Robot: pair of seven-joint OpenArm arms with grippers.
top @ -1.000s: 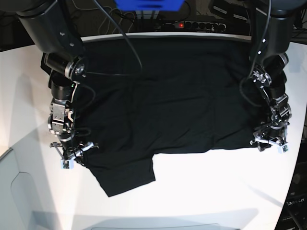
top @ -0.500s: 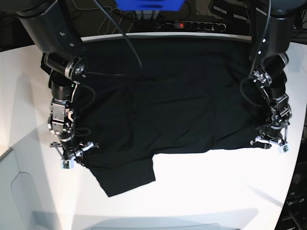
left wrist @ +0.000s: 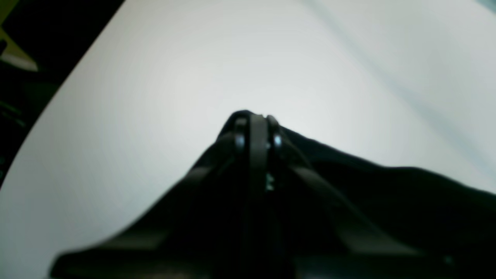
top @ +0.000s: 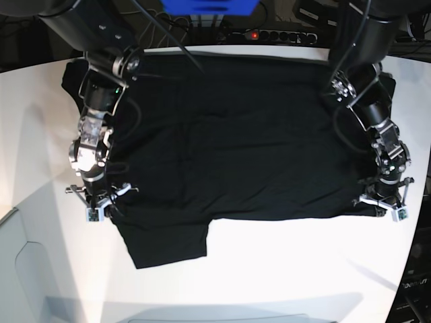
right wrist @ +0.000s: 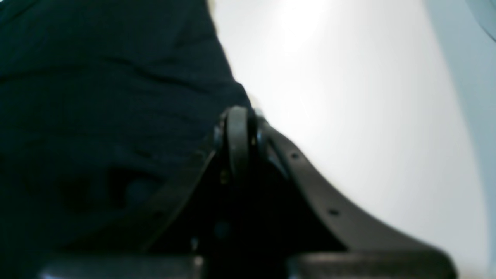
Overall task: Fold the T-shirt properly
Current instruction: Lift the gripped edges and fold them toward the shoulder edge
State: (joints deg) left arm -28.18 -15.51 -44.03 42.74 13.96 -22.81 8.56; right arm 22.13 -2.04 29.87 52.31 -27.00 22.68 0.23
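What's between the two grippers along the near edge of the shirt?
Only the T-shirt: its near side edge runs across the white table from right gripper to left gripper, both shut on it. The base view shows this.

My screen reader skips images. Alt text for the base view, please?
A black T-shirt lies spread on a white table, with the left pincer and right pincer each shut on a side edge.

Two black arms with bulky rounded upper links, silvery metal joints and loose black cables; the left gripper (top: 390, 205) and right gripper (top: 97, 205) carry pale, whitish tips
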